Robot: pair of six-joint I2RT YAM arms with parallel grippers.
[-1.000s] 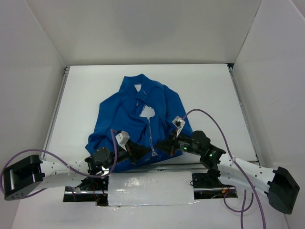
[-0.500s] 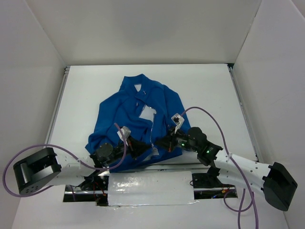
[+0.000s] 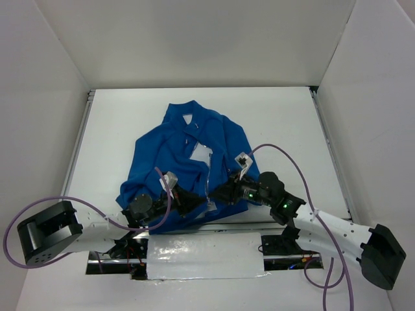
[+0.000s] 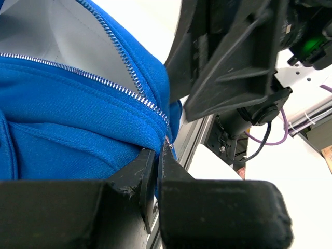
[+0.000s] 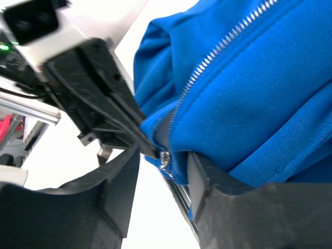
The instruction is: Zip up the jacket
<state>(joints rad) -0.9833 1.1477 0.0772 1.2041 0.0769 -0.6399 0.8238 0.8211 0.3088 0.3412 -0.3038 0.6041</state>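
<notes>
The royal-blue jacket (image 3: 185,162) lies on the white table, front up, with its zipper (image 3: 206,181) open and white lining showing. My left gripper (image 3: 198,202) is shut on the jacket's bottom hem, right below the zipper's lower end (image 4: 167,136); its fingertips (image 4: 157,155) pinch the blue cloth (image 4: 62,129). My right gripper (image 3: 219,194) is open just to the right. In the right wrist view its fingers (image 5: 122,187) straddle the small metal zipper pull (image 5: 165,158) at the hem (image 5: 249,93) without closing on it. The left gripper's black fingers (image 5: 111,98) show there too.
The table's near edge has a metal rail (image 3: 246,225) and a silver taped strip (image 3: 201,256) just below the hem. White walls (image 3: 45,97) enclose the table on three sides. Purple cables (image 3: 285,162) loop from both arms. The right gripper's body (image 4: 233,67) fills the left wrist view's upper right.
The left gripper has barely moved and still holds the hem at the zipper's foot. The right gripper has barely moved, but is opening at the zipper pull.
</notes>
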